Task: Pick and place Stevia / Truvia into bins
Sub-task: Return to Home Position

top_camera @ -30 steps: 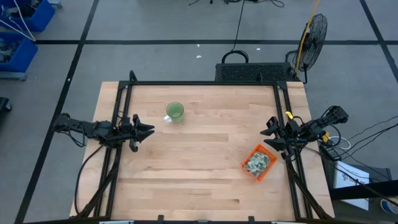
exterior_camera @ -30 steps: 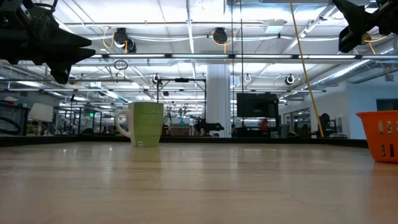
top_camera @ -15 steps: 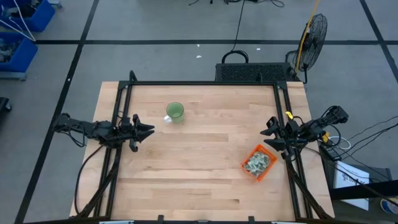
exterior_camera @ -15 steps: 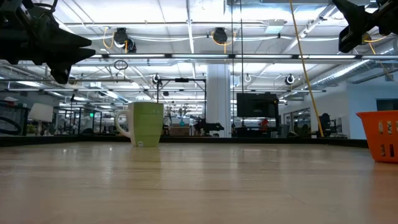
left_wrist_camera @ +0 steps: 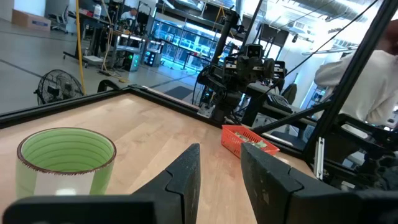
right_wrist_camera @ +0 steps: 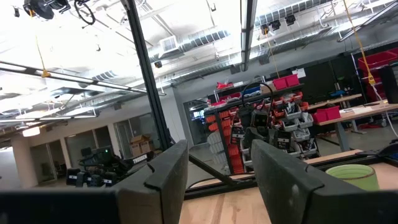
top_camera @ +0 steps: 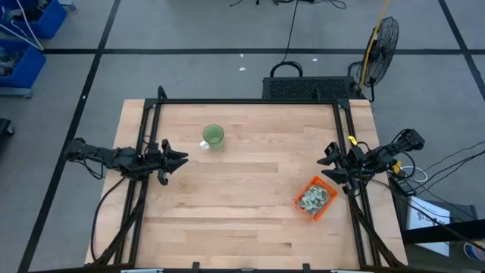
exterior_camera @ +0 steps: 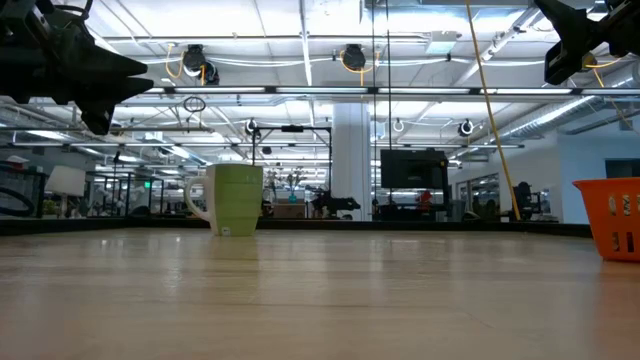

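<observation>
The orange translucent bin [top_camera: 315,199] stands near the table's right edge with pale green and white Stevia packets [top_camera: 313,198] lying inside it; it also shows in the low view [exterior_camera: 610,217] and the left wrist view [left_wrist_camera: 247,139]. My left gripper [top_camera: 182,158] hovers above the table near its left edge, open and empty [left_wrist_camera: 219,163]. My right gripper [top_camera: 327,160] hovers at the right edge, just far of the bin, open and empty [right_wrist_camera: 217,163].
A round green cup [top_camera: 213,136] with a white handle stands upright on the far left part of the table, close to my left gripper. A black frame rail [top_camera: 250,101] runs along the table's far edge and sides. A person's pale sleeve [left_wrist_camera: 367,74] shows beyond the table.
</observation>
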